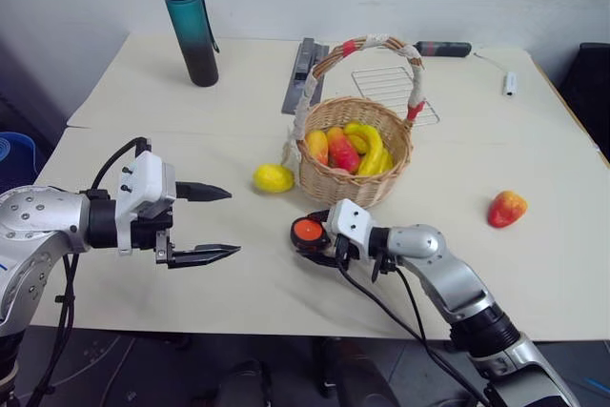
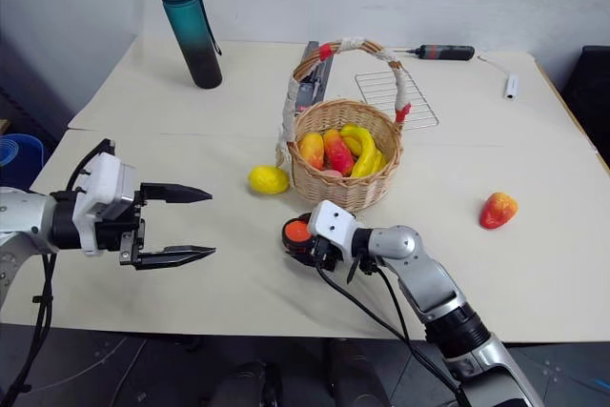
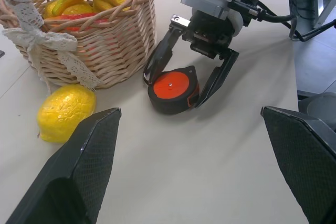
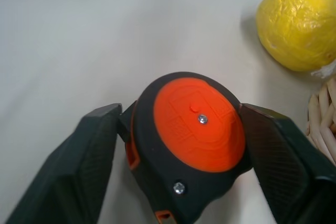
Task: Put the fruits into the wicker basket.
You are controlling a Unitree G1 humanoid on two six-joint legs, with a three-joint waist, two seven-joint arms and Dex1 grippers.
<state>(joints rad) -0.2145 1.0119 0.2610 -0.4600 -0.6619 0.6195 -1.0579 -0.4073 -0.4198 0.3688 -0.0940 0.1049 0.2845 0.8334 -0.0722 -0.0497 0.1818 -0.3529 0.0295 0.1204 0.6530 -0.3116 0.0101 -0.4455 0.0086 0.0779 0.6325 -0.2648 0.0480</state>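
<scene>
The wicker basket (image 3: 100, 40) is fully inside the frame in both eye views, showing its handle and far rim.

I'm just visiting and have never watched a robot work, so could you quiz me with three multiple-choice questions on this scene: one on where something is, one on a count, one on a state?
1. Where does the lemon lie?
A. on the table beside the wicker basket
B. inside the basket
C. on the wire rack

2. How many fruits lie on the table outside the basket?
A. none
B. two
C. four

3. What sits between the right gripper's fingers?
A. the red fruit
B. the lemon
C. the tape measure

Answers: 1 A, it rests on the tabletop by the basket's wall. 2 B, the lemon and the red fruit. 3 C, both fingers flank its orange-and-black case.
</scene>
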